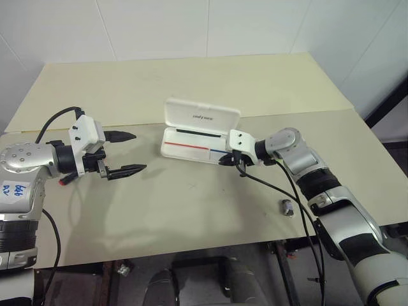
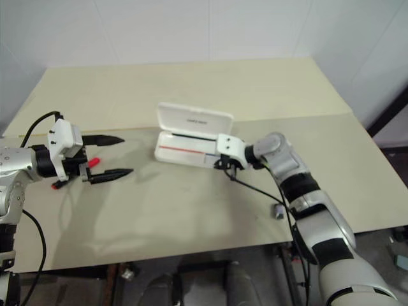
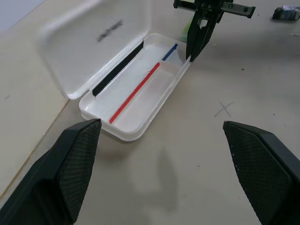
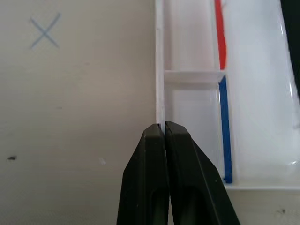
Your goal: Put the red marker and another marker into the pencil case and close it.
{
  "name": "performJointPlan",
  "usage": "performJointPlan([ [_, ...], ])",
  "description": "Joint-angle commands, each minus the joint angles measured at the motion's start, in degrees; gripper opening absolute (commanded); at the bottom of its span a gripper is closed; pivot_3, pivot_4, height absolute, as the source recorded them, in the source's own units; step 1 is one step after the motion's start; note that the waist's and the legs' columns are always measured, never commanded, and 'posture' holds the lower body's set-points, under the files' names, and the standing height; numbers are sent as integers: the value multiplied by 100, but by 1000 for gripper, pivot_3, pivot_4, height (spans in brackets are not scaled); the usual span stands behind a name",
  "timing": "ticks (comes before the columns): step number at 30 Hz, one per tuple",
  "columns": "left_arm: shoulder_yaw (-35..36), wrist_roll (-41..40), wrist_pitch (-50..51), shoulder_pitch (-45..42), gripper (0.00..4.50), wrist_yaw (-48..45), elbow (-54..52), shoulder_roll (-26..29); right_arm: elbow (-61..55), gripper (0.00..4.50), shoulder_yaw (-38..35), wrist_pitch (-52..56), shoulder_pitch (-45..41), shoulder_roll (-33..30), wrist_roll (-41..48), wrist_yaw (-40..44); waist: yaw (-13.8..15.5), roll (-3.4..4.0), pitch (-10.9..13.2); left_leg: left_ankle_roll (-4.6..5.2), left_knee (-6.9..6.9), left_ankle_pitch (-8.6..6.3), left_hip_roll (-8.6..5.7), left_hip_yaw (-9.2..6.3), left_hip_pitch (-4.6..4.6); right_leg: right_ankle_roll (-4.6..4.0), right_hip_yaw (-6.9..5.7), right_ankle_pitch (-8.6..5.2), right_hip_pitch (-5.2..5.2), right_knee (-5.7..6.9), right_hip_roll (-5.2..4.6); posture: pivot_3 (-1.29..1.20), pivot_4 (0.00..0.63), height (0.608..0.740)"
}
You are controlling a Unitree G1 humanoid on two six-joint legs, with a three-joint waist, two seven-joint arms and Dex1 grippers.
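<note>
The glossy white hard-plastic pencil case (image 1: 191, 141), rounded at the corners, lies open on the matte beige table (image 1: 191, 204), its front wall pinched by the right gripper (image 4: 164, 129), while the left gripper (image 1: 127, 153), textured pads apart, hovers well left.

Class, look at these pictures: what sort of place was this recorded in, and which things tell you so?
Probably a robot test room: a plain beige table against bare white tiled walls, with a pencilled cross marked beside the open pencil case.
</note>
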Motion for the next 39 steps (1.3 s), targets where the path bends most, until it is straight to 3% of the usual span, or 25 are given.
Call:
performJointPlan([
  [1,143,-104,-85,-119,4500,46,-91,38,-68,36,-116,-28,-58,39,-6,48,-18,0,0,0,-1,0,0,-1,0,0,0,0,0,0,0,0,150,740],
  [9,62,-68,-151,-196,4500,23,13,-12,-1362,36,-245,501,228,-204,335,571,-81,1,1,-4,-9,-2,0,-2,-2,16,-1,3,-2,0,1,0,150,740],
  [18,5,-34,-255,-220,4500,-55,219,3,-4305,36,-431,2089,1598,-971,780,567,-36,0,2,-17,-13,-15,0,-4,-2,37,-4,-11,-13,14,0,0,150,740],
  [23,-96,-12,-291,-320,4500,-89,365,-71,-5460,36,-528,2693,2450,-1348,980,376,-21,-5,4,-17,-10,-15,0,-6,-3,-8,-4,-36,-14,13,0,0,150,740],
  [29,-263,-25,-250,-435,4500,-149,391,-164,-5699,36,-476,2713,2891,-1566,988,176,-23,-11,6,-16,0,-15,0,-4,-1,-7,-2,-35,-10,12,0,0,150,740],
  [33,-295,-6,-241,-491,4500,-170,435,-173,-5493,36,-323,1990,3011,-1809,861,370,-21,-14,8,-15,-3,-15,0,-5,-2,-7,-2,-35,-10,8,0,0,150,740],
  [39,-266,-45,-224,-419,4500,-120,344,-174,-4599,36,-176,1161,2454,-1779,649,547,-37,-22,13,-13,0,-15,-1,-3,-1,-5,-2,-34,-7,4,0,0,150,740],
])
